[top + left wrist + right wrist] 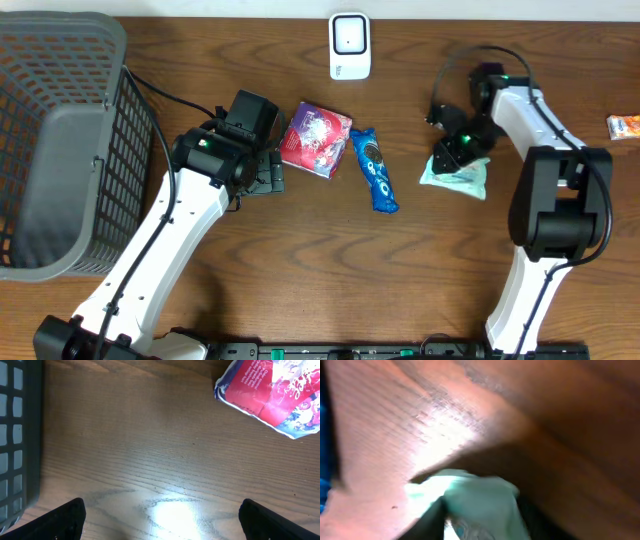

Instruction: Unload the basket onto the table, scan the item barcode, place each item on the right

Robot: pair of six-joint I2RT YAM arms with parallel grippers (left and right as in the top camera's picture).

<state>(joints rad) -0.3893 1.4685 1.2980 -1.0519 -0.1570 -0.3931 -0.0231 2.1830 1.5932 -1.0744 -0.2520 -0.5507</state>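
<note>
Brown wood-grain table (420, 270) fills the overhead view. The right claw (460, 145) sits on top of a pale green packet (462, 178), which pokes out from under it on the side toward the arm's base. In the blurred right wrist view the packet shows between two dark fingers (427, 520), but I cannot tell whether they clench it or only flank it. A white scanner (350, 45) stands well apart from this claw, toward the far edge, and an orange packet (624, 127) lies well off on its other side. The left claw (262, 172) is released, fingers spread wide over bare wood. A red packet (315, 138) lies just ahead of it, not touching. A blue packet (374, 170) lies beyond that, and a grey basket (130, 140) stands behind the claw.
</note>
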